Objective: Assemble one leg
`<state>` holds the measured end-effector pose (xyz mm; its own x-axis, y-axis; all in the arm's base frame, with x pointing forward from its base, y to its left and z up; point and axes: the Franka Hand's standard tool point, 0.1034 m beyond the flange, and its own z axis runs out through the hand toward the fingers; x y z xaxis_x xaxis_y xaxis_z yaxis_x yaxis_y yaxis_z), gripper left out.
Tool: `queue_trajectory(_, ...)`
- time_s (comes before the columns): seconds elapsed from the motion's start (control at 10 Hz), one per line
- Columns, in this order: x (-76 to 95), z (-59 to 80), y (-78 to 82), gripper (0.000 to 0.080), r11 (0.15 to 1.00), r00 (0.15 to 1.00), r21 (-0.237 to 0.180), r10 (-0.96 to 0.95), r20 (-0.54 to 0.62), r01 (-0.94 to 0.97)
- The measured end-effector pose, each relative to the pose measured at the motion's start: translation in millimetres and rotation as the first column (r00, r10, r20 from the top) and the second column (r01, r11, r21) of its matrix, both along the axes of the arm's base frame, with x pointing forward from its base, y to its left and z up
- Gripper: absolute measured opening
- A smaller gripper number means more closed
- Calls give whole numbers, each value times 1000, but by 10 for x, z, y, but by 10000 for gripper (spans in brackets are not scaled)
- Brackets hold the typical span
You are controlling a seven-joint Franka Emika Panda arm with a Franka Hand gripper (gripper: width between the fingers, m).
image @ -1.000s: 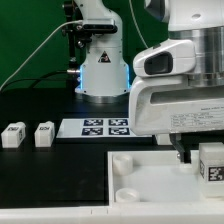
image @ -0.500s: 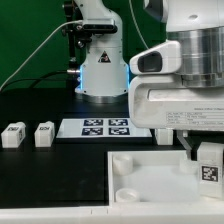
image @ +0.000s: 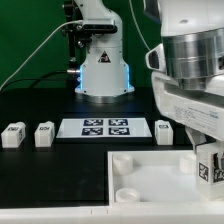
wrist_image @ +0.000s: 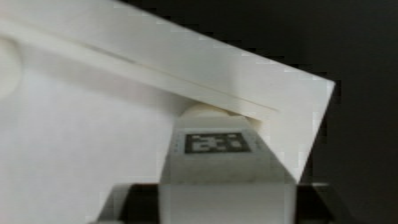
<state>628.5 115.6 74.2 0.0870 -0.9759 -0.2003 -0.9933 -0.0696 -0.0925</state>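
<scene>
My gripper (image: pixel 206 165) is shut on a white leg (image: pixel 205 170) with a tag on its face. It holds the leg upright over the large white panel (image: pixel 160 182) near that panel's corner at the exterior view's right. In the wrist view the leg (wrist_image: pixel 217 150) sits between my dark fingers (wrist_image: pixel 139 203), its end close to the panel's (wrist_image: pixel 89 130) raised edge at the corner. Whether the leg touches the panel cannot be told. Three more legs stand on the black table: two at the exterior view's left (image: pixel 12 134) (image: pixel 44 133) and one beside the marker board (image: pixel 165 128).
The marker board (image: pixel 104 127) lies behind the panel. The panel has round sockets (image: pixel 122 162) (image: pixel 127 194) on its left side in the exterior view. The robot base (image: pixel 102 70) stands at the back.
The wrist has turned and shifted toward the exterior view's right, uncovering the leg beside the marker board. The held leg has stayed where it was.
</scene>
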Motion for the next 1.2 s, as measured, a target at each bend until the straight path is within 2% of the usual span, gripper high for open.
queue_trajectory(0.2,2,0,26,293,969,969,33,-242,-46,244)
queue_trajectory(0.4,2,-1,23,293,959,958,34,-280,-56,282)
queue_trajectory(0.5,1,-3,25,361,962,962,34,-269,-53,271)
queue_trajectory(0.6,0,-4,26,361,970,970,33,-238,-45,239)
queue_trajectory(0.7,-12,-14,39,530,981,981,30,-192,-40,193)
queue_trajectory(0.8,-43,-41,73,630,995,995,28,-97,-34,97)
queue_trajectory(1.0,-60,-53,87,644,974,974,2,226,15,-226)
queue_trajectory(1.2,-62,-58,78,648,929,927,-16,371,46,-371)
